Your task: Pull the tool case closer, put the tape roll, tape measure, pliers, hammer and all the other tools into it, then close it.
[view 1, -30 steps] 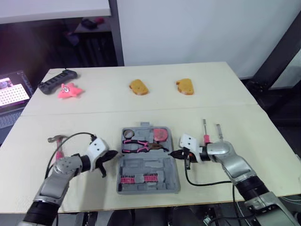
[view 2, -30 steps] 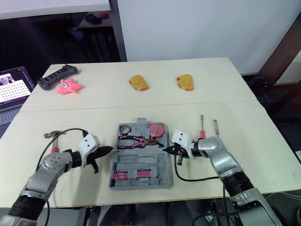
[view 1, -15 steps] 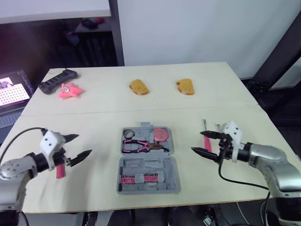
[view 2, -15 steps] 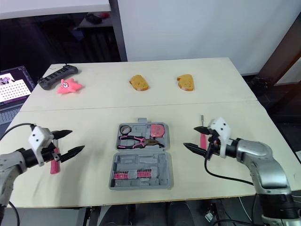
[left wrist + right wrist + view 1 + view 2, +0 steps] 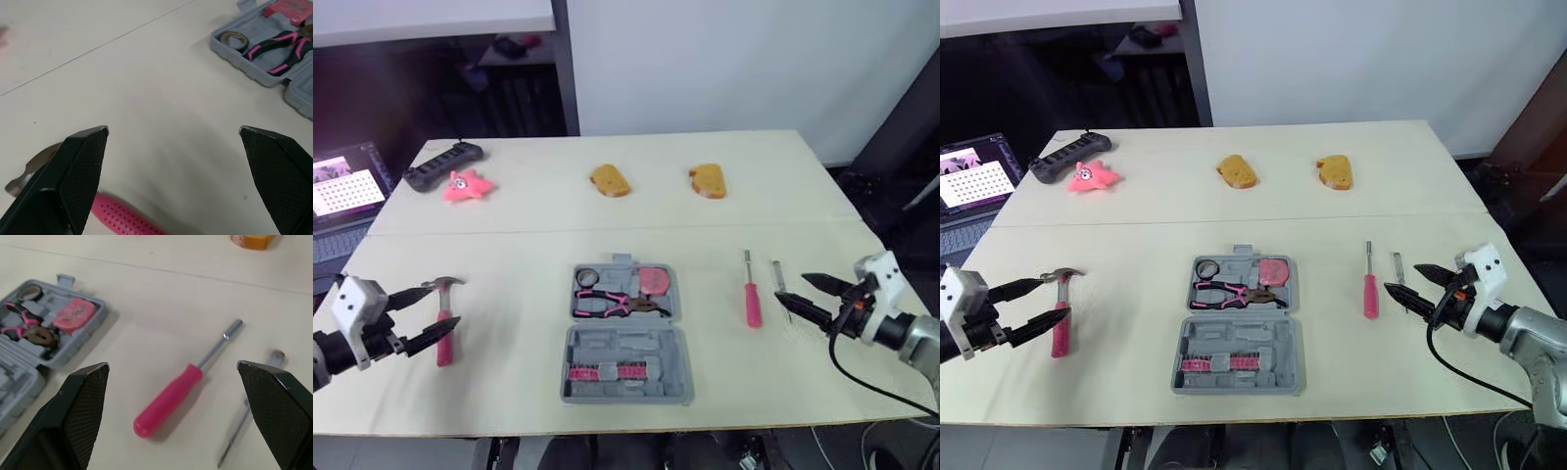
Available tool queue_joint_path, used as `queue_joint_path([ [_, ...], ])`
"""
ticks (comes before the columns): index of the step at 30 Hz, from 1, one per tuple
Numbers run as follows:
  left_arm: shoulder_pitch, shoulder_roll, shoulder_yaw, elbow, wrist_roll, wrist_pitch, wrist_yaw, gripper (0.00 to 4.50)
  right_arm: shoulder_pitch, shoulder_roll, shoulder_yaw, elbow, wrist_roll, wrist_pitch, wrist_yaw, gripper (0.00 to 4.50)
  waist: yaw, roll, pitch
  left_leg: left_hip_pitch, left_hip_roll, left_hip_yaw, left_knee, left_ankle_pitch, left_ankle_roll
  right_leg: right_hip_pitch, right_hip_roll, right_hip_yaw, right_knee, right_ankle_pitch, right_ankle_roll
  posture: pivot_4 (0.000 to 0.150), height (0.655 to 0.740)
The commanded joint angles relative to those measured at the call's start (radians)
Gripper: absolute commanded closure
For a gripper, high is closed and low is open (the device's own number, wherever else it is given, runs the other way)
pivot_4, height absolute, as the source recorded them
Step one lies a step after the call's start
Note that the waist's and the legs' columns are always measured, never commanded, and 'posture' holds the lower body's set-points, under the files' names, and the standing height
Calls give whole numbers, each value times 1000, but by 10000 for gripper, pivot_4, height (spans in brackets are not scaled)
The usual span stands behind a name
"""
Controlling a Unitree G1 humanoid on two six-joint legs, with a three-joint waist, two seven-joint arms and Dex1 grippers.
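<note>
Tool case (image 5: 626,364) is seen lying open on the counter (image 5: 509,245), with the tape roll (image 5: 586,278), the pliers (image 5: 612,302) and the tape measure (image 5: 653,279) laid in its far half. The hammer (image 5: 441,315) is found well to the left of the tool case, and the left hand (image 5: 448,305) is held wide open just beside it, gripping nothing. To the right of the tool case the screwdriver (image 5: 752,299) is laid, with a thin metal tool (image 5: 780,282) beyond it; the right hand (image 5: 790,285) is spread open there, empty.
</note>
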Motion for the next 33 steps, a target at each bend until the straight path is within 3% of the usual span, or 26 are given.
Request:
queue_joint_path([
  [1, 12, 11, 47, -14, -10, -5, 11, 0, -26, -54, -2, 8, 20, -2, 40, 613, -1, 0, 0, 0, 0, 1, 0, 0, 0, 0, 0, 1, 0, 0, 0, 1500, 7400],
  [11, 71, -10, 86, -95, -20, 14, 48, 0, -146, -97, 68, 90, 14, -13, 68, 613, -1, -3, 2, 2, 2, 5, 0, 0, 0, -1, 1, 5, -1, 0, 0, 1500, 7400],
  [17, 85, -17, 76, -215, -74, 85, 50, 0, -119, -97, 83, 36, 33, -23, 79, 613, -5, -3, 4, -1, 1, 4, 0, 0, 0, -1, -1, 4, -1, 0, 0, 1500, 7400],
  [18, 72, -11, 59, -238, -84, 105, 45, 0, -117, -99, 76, 36, 39, -5, 71, 613, -10, -2, 4, -11, -7, -10, -1, 0, 0, 4, -8, -9, -1, -2, 3, 1500, 7400],
  [19, 62, -8, 47, -254, -91, 120, 42, 0, -116, -101, 71, 36, 44, 7, 63, 613, -8, 0, 5, -6, -10, -16, 1, 1, 1, 3, -11, -14, 0, -3, 5, 1500, 7400],
  [26, -147, 42, -114, -332, -154, 252, -29, 0, 1, -84, -4, -62, 51, 25, -2, 613, 25, 0, 6, -10, -6, -9, 2, 2, 0, -3, -6, -8, 0, -1, 2, 1500, 7400],
  [33, -384, 61, -339, -370, -169, 370, -135, 0, 166, -6, -87, -213, -29, -13, -178, 613, 17, 0, 6, -9, -6, 0, 2, 2, 0, -6, -5, 1, 0, 1, 5, 1500, 7400],
])
